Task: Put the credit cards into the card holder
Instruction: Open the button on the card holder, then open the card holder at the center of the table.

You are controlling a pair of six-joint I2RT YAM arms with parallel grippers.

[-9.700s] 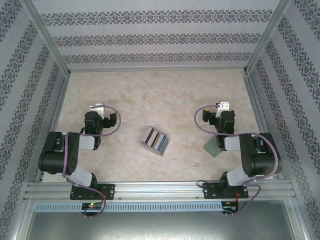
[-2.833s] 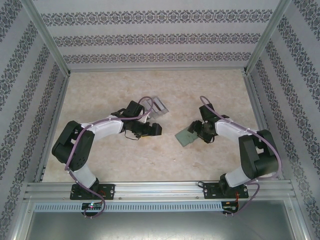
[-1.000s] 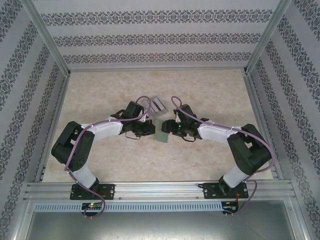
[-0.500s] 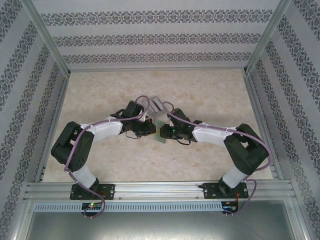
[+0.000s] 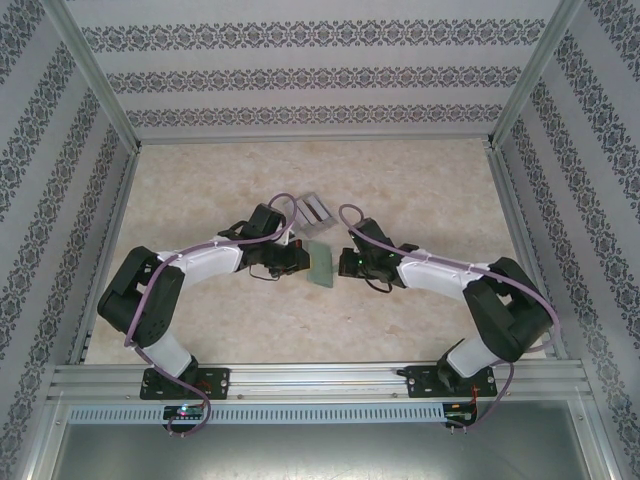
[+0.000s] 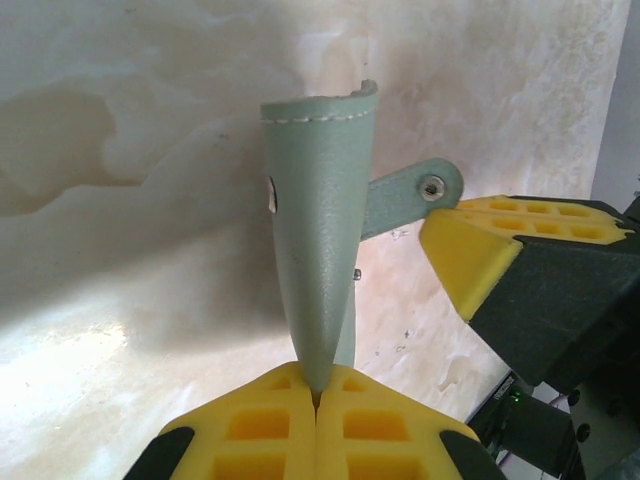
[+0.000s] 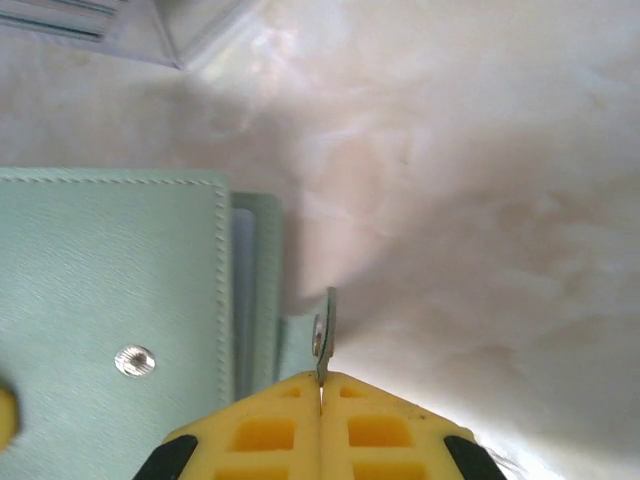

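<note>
- left pincer (image 6: 316, 395) is clamped on one edge of the wallet (image 6: 315, 250). the wallet sticks straight out past its fingertips, far end bowed a bit
- right pincer (image 7: 321, 385) is pinched tight on the tab (image 7: 322, 335), which sits edge-on right at its tips. in its wrist view the wallet body is off to the left
- from above, the two pincers face each other tip to tip with the wallet held between them
- ribbed stand (image 5: 318, 209) sits on the table (image 5: 300, 170) just beyond both pincers, close to the wallet's far edge
</note>
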